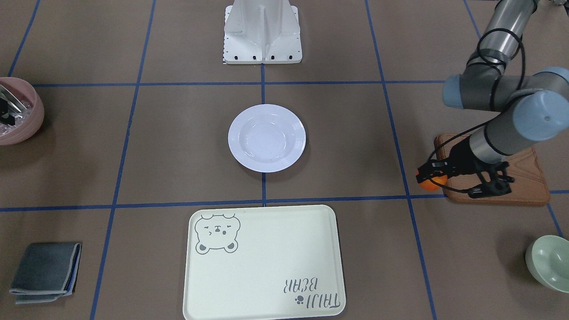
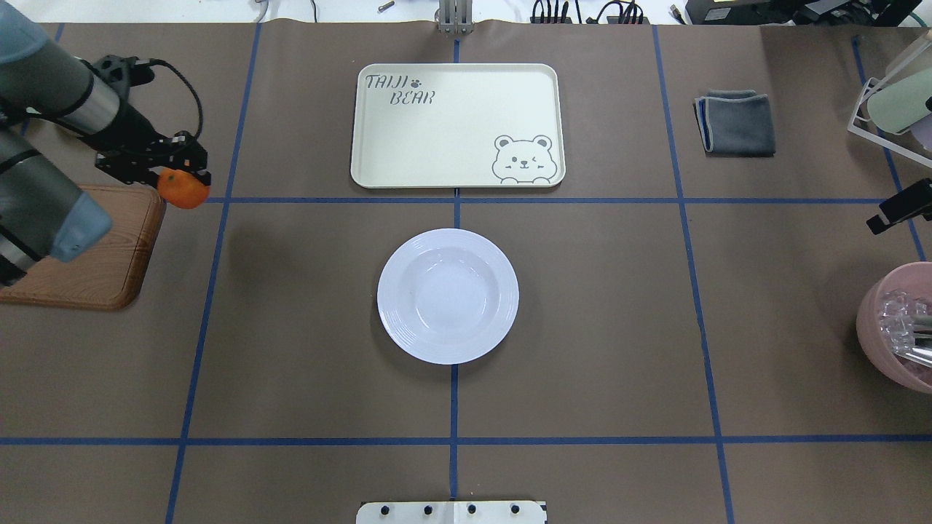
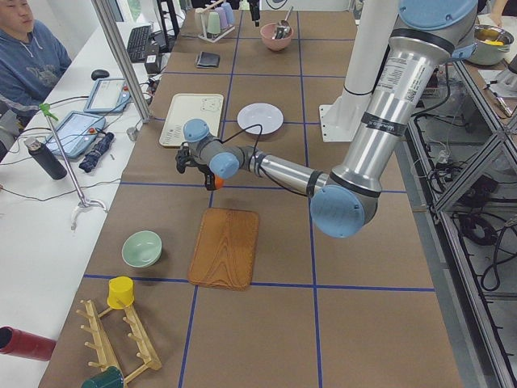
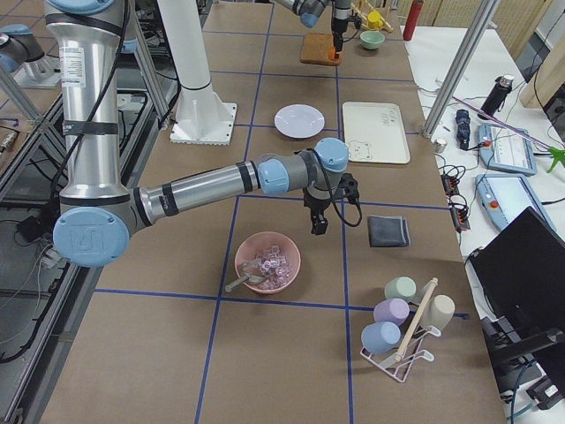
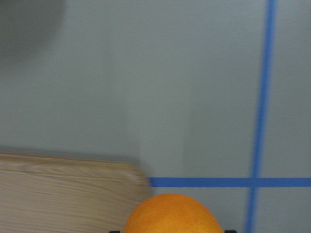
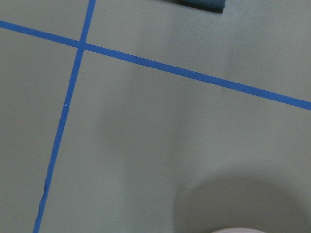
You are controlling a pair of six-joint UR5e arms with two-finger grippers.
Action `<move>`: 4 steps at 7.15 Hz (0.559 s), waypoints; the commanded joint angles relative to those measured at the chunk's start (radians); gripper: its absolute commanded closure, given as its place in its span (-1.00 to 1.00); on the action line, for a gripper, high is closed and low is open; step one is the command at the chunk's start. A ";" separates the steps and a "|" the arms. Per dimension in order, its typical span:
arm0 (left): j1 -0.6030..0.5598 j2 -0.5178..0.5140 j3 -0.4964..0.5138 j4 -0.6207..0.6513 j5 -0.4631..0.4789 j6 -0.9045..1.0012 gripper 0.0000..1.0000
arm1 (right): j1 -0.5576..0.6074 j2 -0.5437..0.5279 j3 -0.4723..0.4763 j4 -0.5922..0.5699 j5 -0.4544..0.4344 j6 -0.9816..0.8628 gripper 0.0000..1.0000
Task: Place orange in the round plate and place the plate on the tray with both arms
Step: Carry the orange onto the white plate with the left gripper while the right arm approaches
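Left gripper (image 2: 183,175) is pinching the orange (image 2: 183,189) between its fingers. The fruit sits at the far left of the table, just off the far right corner of the wooden board (image 2: 109,255), beside a blue tape crossing. It looks lifted off the surface, going by the side view. Plate (image 2: 448,295) is mid-table, upright, nothing in it, well apart from the orange. Tray (image 2: 455,124) is just beyond the plate on the far side, not touching it, nothing on it, with the bear print at its near right corner. Right gripper (image 4: 318,223) points down over bare table on the right, between the pink bowl (image 2: 899,327) and the folded grey cloth (image 2: 735,122). Can't tell if its fingers are spread or together; its wrist cam shows only tape lines and the bowl rim. Green bowl (image 1: 549,262) is on the left, far corner past the board.
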 commanded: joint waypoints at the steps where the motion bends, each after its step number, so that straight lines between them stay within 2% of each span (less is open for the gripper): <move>1: 0.131 -0.204 -0.010 0.122 0.057 -0.327 1.00 | -0.090 0.003 0.014 0.132 0.002 0.137 -1.00; 2: 0.195 -0.275 -0.054 0.220 0.100 -0.381 1.00 | -0.164 0.007 0.013 0.262 0.000 0.314 -1.00; 4: 0.332 -0.354 -0.082 0.229 0.209 -0.509 1.00 | -0.287 0.019 0.000 0.462 -0.011 0.609 -1.00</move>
